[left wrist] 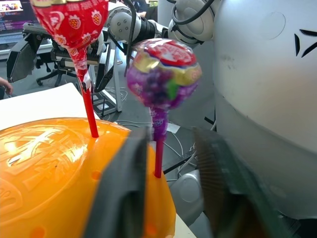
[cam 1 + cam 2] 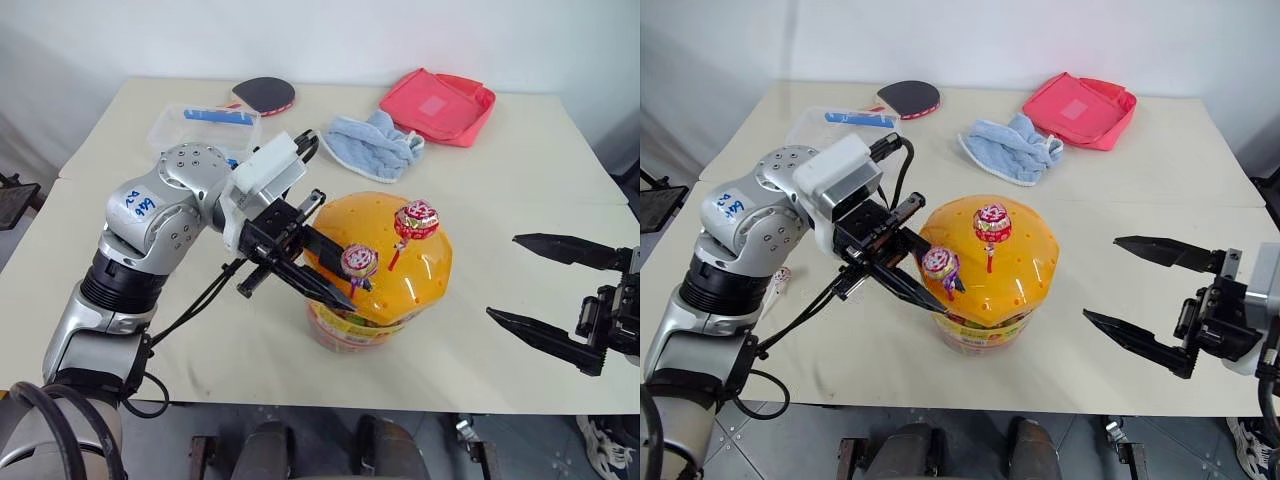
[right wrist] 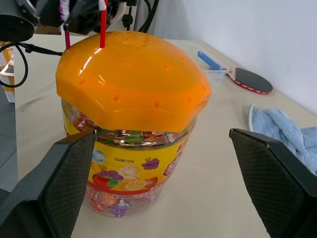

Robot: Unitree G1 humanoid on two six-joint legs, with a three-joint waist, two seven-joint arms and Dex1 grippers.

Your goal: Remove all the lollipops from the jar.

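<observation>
Cream table (image 2: pixel 500 180) bears the jar (image 2: pixel 375 255); left gripper (image 2: pixel 335 290) is closing around the purple-wrapped lollipop's (image 2: pixel 358 262) stick beside the red lollipop (image 2: pixel 416 221); right gripper (image 2: pixel 545 295) gapes wide.

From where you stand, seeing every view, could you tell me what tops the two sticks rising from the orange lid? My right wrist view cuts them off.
Observer: Each stick carries a wrapped head. They are a red-wrapped lollipop and a purple-wrapped lollipop, both standing in the lid of the jar.
Operator: Thank you. Where is the left hand, please?
Observer: The left hand is at the stick of the purple-wrapped lollipop, the one nearer the left arm.
Operator: Is there anything past the towel that I should know about?
Observer: Yes, a pink pouch lies just beyond the blue towel.
</observation>
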